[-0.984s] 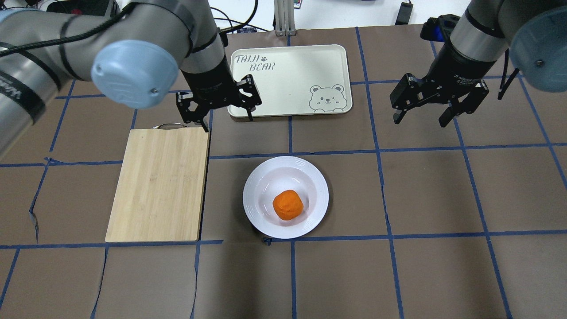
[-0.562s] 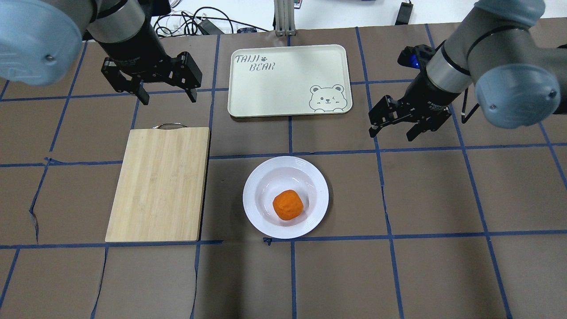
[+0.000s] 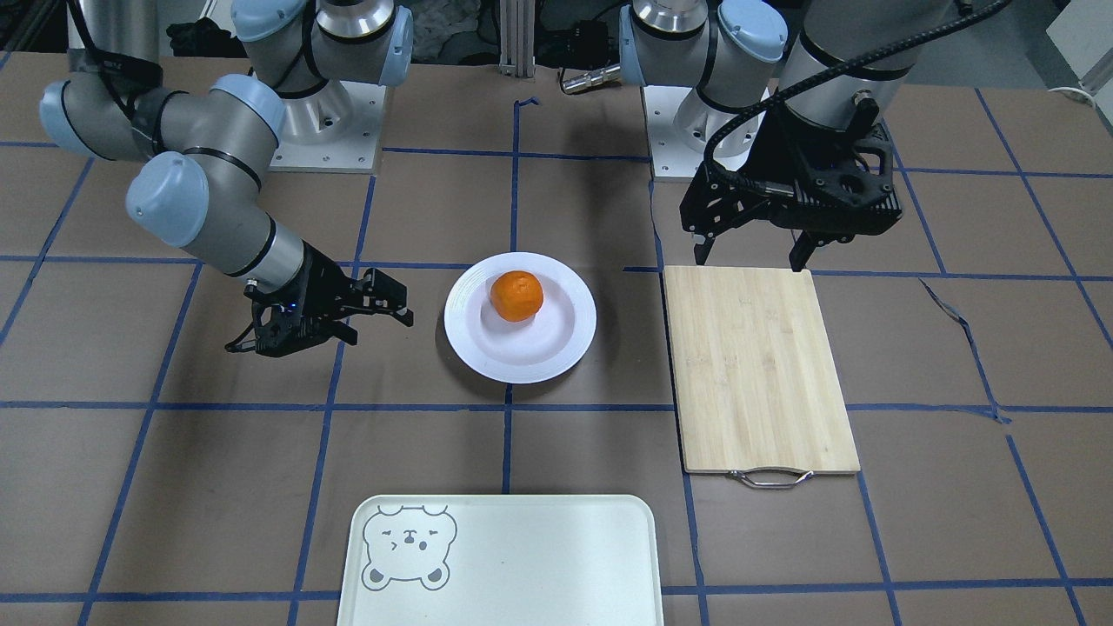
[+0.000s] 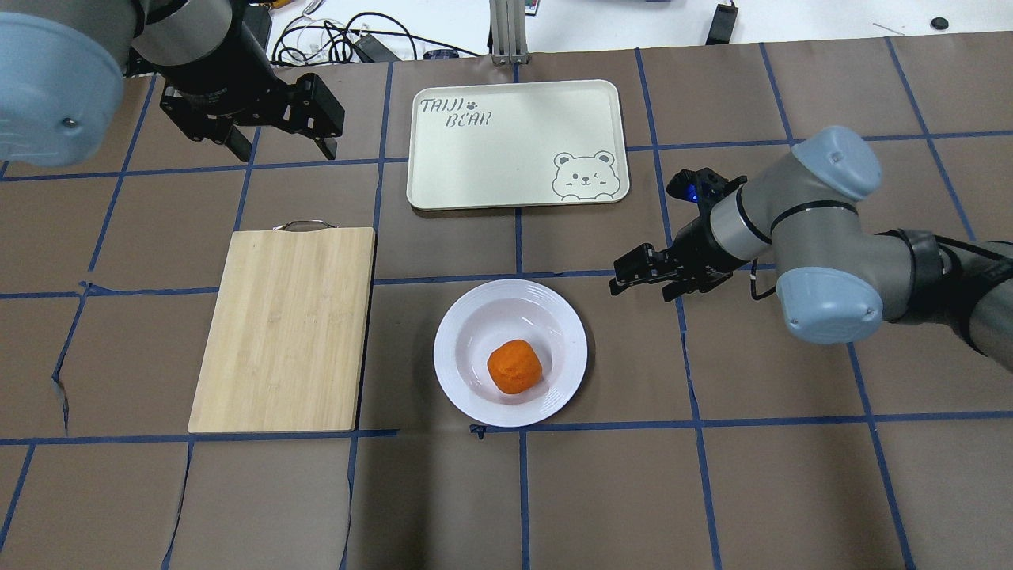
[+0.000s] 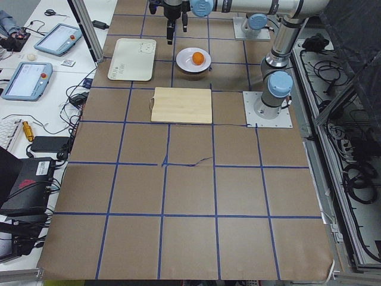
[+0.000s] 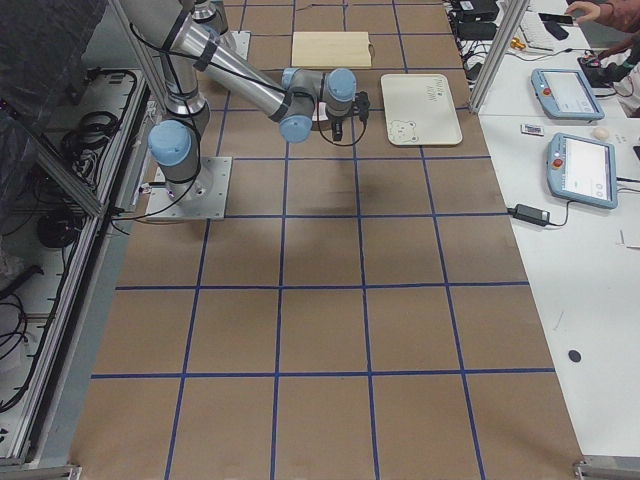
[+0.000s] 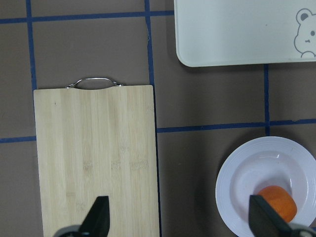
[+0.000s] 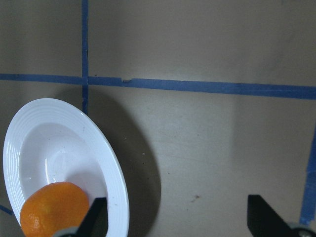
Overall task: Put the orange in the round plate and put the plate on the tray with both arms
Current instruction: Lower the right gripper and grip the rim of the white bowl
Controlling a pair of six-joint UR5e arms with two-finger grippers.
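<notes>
The orange (image 4: 514, 366) (image 3: 516, 296) lies in the sunken centre of the round plate (image 4: 455, 332) (image 3: 469, 335), which rests on the table mat. Beyond it, the cream tray (image 4: 514, 142) (image 3: 522, 565) with its bear drawing holds nothing. My right gripper (image 4: 639, 290) (image 3: 378, 329) hangs low and open just off the plate's right rim, fingers pointing toward it without touching. My left gripper (image 4: 282, 154) (image 3: 748, 261) is open and holds nothing, high above the mat left of the tray. The right wrist view shows the plate's rim (image 8: 116, 168) and the orange (image 8: 54, 210) at its lower left.
A bamboo cutting board (image 4: 285, 328) (image 3: 756, 365) with a metal handle lies left of the plate. Blue tape lines cross the brown mat. Cables and devices sit beyond the table's far edge. A person's hand shows at the top right of the exterior right view.
The left gripper drew away from the tray's near-left corner, up and to the left. The right arm swung down and inward to the plate's right side. Plate and orange stayed put.
</notes>
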